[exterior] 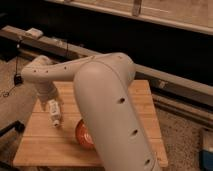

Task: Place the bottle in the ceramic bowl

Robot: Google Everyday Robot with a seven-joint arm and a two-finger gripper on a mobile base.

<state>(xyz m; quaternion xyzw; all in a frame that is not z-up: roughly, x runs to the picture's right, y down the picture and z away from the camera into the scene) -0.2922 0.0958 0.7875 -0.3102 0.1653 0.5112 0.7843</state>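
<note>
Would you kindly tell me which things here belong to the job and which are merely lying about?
Job: bottle; ceramic bowl, partly hidden by the arm; gripper, at the bottle, left of the bowl.
Lying about: white object at upper left; blue item at lower right.
</note>
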